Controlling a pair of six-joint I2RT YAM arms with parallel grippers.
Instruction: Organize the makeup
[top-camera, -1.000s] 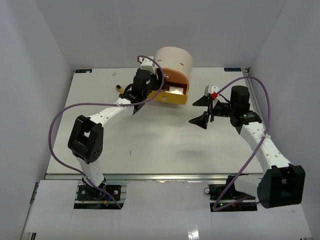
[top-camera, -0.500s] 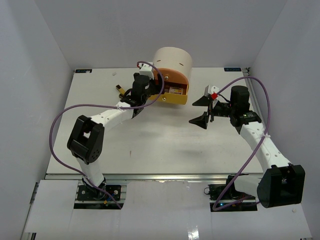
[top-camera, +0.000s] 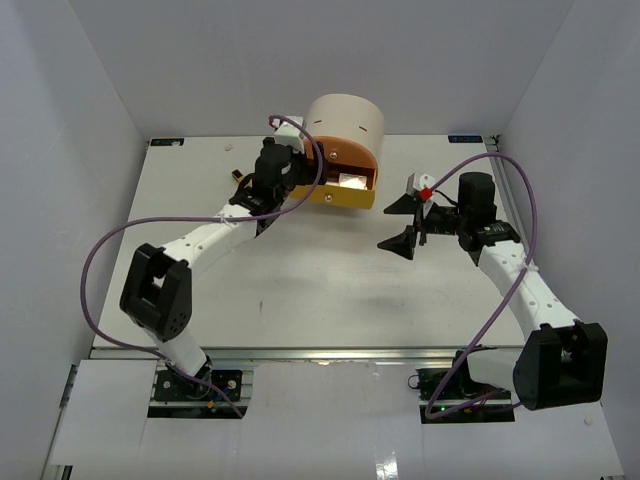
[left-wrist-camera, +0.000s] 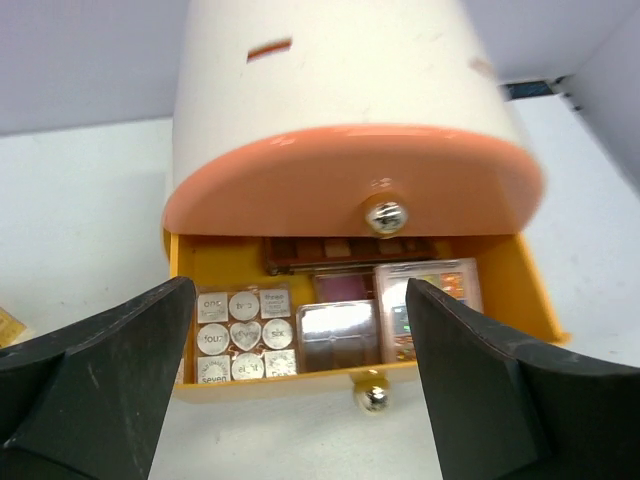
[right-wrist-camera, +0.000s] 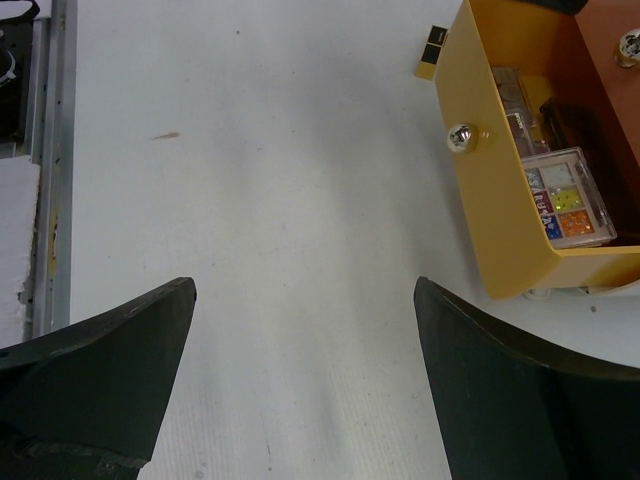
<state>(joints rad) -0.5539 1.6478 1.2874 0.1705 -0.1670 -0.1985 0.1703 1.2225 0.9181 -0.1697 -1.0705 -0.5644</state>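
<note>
Yellow plastic marks the one open drawer (left-wrist-camera: 530, 290) of the cream round cabinet (left-wrist-camera: 320, 70) at the far side of the counter (top-camera: 330, 280). It already holds most of the makeup. A palette of silver pans (left-wrist-camera: 240, 335) lies at its left, a clear-lidded one (left-wrist-camera: 338, 335) in the middle, and a multicoloured one (left-wrist-camera: 430, 300) at its right. A brown palette (left-wrist-camera: 340, 250) sits at the back, partly under the orange drawer front (left-wrist-camera: 350, 180) above.

The left pincer (left-wrist-camera: 300, 290) hangs just in front of that drawer, spread wide and holding nothing. The right pincer (right-wrist-camera: 305, 290) is equally wide and empty over bare counter, near the drawer's right corner.

Two small black-and-gold pieces lie on the counter beside the cabinet, on the left arm's side. They are probably lipsticks, though they are too small to be sure.

The likeliest trouble is contact with the drawer. The left pincer's tips flank the lower knob (left-wrist-camera: 372, 397), so a forward move could shove the drawer crooked or slide the light cabinet. If the drawer is pushed shut, the back palette may catch under the orange front, should it lie at all raised.

The stray pieces are the other risk. They sit close to the left forearm and its purple cable (top-camera: 110, 250), so a swing could knock them away. If they are round, a wide-open approach could set them rolling. Both arms reaching in together might also meet at the drawer.
</note>
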